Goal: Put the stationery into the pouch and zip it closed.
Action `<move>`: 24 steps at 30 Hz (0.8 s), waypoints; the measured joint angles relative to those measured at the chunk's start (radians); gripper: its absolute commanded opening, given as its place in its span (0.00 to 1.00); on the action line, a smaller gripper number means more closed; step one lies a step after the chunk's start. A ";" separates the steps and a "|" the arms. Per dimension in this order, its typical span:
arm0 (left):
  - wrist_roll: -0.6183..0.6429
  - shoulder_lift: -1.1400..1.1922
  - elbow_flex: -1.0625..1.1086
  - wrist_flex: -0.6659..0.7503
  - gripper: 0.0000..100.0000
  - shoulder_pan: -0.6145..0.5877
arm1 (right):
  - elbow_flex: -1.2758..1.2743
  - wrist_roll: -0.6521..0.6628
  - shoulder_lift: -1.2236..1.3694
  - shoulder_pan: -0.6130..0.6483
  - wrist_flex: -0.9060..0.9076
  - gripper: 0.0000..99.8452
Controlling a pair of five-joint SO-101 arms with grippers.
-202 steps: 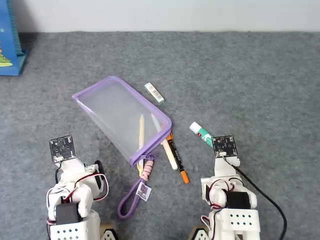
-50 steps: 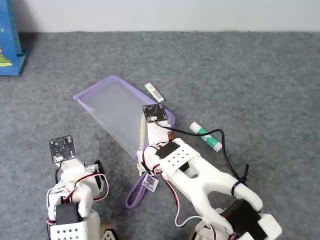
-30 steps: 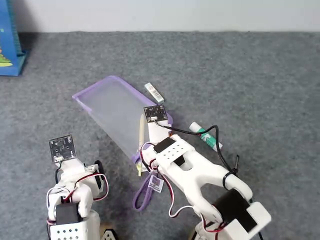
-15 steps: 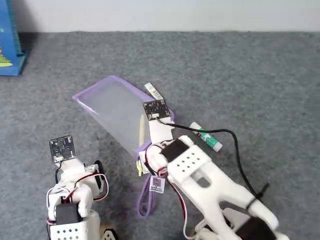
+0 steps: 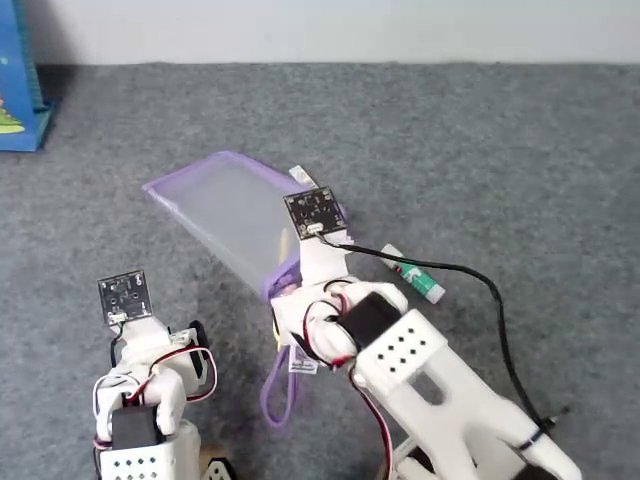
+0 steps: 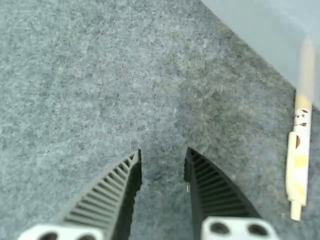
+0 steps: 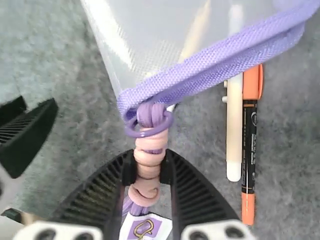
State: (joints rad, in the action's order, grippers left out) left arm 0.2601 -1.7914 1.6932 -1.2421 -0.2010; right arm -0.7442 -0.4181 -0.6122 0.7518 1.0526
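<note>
Grey felt counter (image 5: pixel 500 150). Gripping pink zip pull (image 7: pixel 147 160) with right jaws; left jaws narrowly apart, empty. Pull along pouch (image 5: pixel 215 205) edge and up.

The pink coiled cord (image 7: pixel 148 167) hanging off the pouch (image 7: pixel 150 40) corner is being pinched between the jaws of the right gripper (image 7: pixel 148 161). A cream pen (image 7: pixel 233 140) and an orange marker (image 7: pixel 249 150), side by side, are being partly covered by the pouch's purple edge.

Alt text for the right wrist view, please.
The right gripper clamps the pink zipper pull at the corner of the clear, purple-edged pouch. Beside it, a cream pen and an orange marker lie on grey carpet, one end of each hidden by the pouch's edge.
</note>
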 measured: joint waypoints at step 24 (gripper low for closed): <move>-0.290 0.000 -0.066 0.014 0.15 0.000 | -0.032 0.081 -0.176 0.074 -0.026 0.01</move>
State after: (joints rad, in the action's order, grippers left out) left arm -0.0299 -1.7914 1.6272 -1.2283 -0.2010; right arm -0.7764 -0.3368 -0.7887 0.8255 1.0265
